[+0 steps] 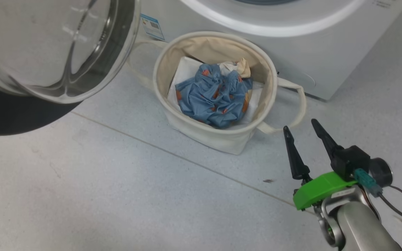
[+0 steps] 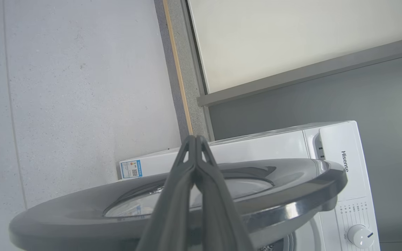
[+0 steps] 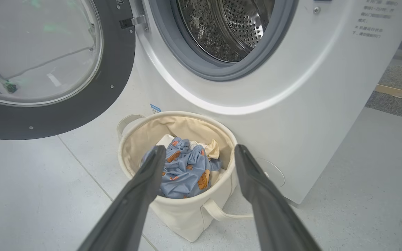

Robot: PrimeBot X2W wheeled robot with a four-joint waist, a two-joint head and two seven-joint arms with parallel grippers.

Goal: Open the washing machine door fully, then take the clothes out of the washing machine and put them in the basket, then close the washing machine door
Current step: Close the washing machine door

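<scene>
**Open front-loader with filled basket.** The washing machine door (image 1: 40,48) is swung wide open. The clothes (image 1: 215,96) are heaped in the basket (image 1: 222,136), which is set on the floor just before the washing machine (image 1: 319,59). "Hisense" (image 2: 344,161) is printed on the panel, and a blue-edged QR label (image 2: 130,168) is stuck low on the front. The left gripper (image 2: 194,137) fingers are pressed together. The right gripper (image 1: 300,124) fingers are spread apart, holding nothing, near the basket.

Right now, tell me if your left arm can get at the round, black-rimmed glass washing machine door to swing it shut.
Probably yes. The shut left gripper sits close by the outer face of the round black-rimmed glass door, with nothing between them. Whether it touches is unclear.
</scene>
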